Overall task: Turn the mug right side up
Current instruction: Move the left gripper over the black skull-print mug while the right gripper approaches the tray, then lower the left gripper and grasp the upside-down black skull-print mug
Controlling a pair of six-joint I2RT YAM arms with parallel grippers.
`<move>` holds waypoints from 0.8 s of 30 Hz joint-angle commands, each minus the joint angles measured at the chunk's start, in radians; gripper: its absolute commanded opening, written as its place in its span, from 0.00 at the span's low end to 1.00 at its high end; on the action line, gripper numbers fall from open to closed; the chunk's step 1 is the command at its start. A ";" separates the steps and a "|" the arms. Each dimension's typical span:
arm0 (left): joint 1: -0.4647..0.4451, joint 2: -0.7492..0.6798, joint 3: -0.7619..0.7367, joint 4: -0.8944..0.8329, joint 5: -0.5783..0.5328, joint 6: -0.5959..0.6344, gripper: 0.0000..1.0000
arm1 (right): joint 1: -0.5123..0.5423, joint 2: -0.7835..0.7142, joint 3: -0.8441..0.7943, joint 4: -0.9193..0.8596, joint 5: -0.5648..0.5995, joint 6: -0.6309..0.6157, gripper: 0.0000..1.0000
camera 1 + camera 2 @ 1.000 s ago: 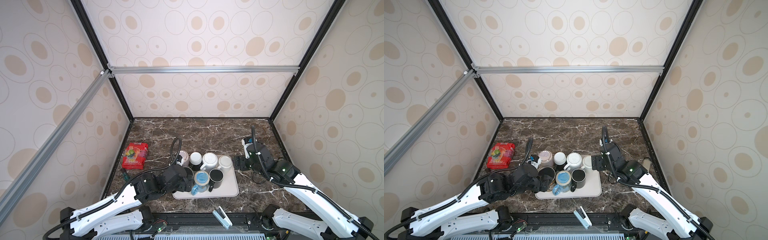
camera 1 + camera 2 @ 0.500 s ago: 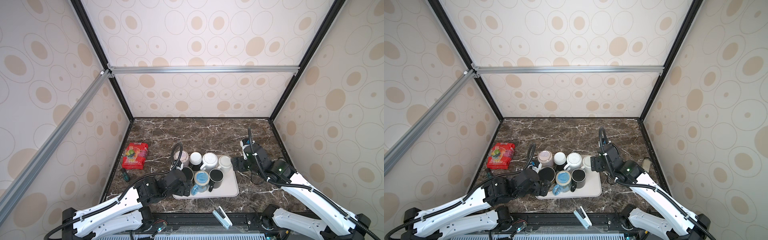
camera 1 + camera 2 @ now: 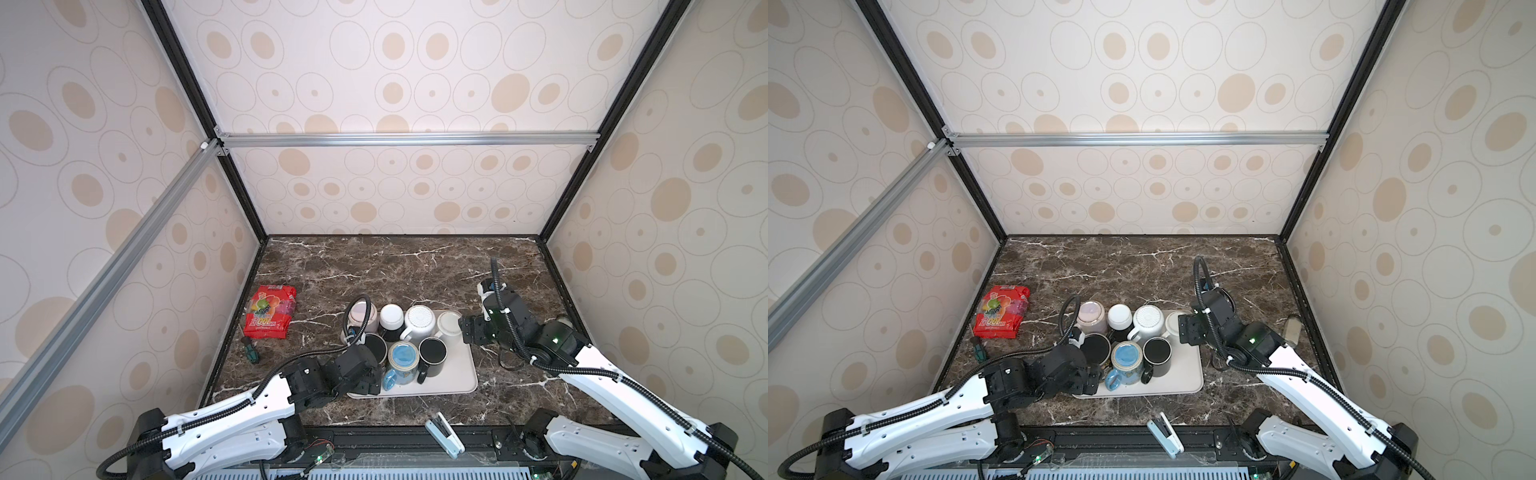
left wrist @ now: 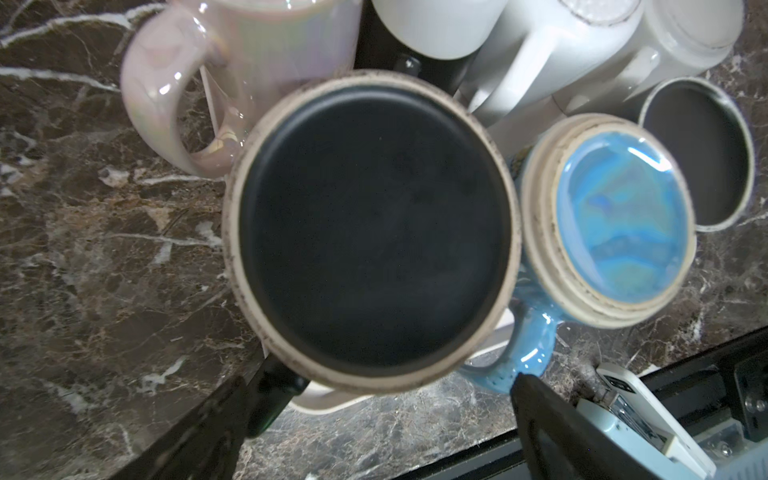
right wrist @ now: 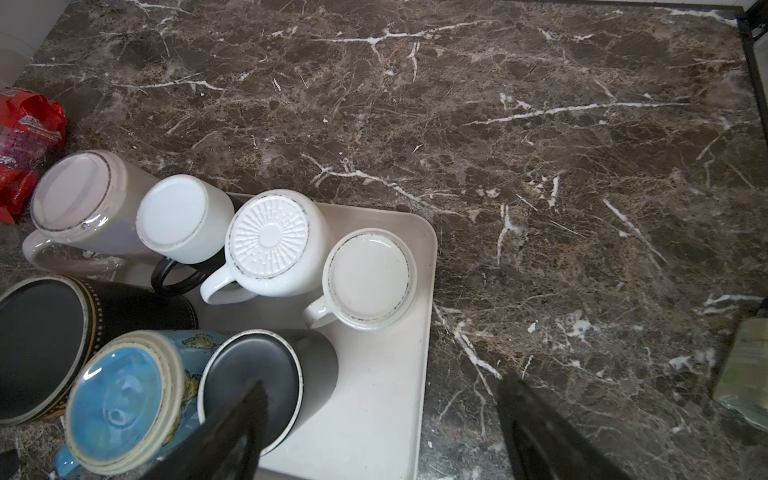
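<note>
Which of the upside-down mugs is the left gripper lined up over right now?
The big black mug with the speckled tan base ring, at the tray's near-left corner. The left gripper's open jaws straddle it; the blue glazed mug stands beside it, outside them.

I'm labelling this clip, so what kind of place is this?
Probably a robot test cell, not a kitchen: patterned enclosure walls on an aluminium frame, with a marble-look tabletop holding a tray of upturned mugs.

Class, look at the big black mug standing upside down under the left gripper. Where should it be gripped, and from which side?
Probably across the body of the big black mug, coming straight down from above. It stands base-up, the open left gripper sits above it, the blue mug presses close alongside, and its handle is mostly hidden.
</note>
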 commanded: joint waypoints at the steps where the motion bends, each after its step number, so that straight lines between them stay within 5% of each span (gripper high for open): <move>1: 0.004 0.020 -0.009 0.066 0.000 -0.041 0.97 | 0.019 0.000 -0.003 -0.005 0.037 0.023 0.89; 5: 0.004 0.018 -0.024 0.067 0.007 -0.050 0.88 | 0.026 -0.005 -0.007 -0.008 0.050 0.028 0.88; 12: 0.005 0.058 -0.023 0.047 -0.032 -0.032 0.59 | 0.032 -0.010 -0.027 0.010 0.056 0.035 0.88; 24: 0.002 0.128 -0.005 -0.008 -0.113 -0.050 0.42 | 0.037 -0.025 -0.044 0.018 0.074 0.067 0.85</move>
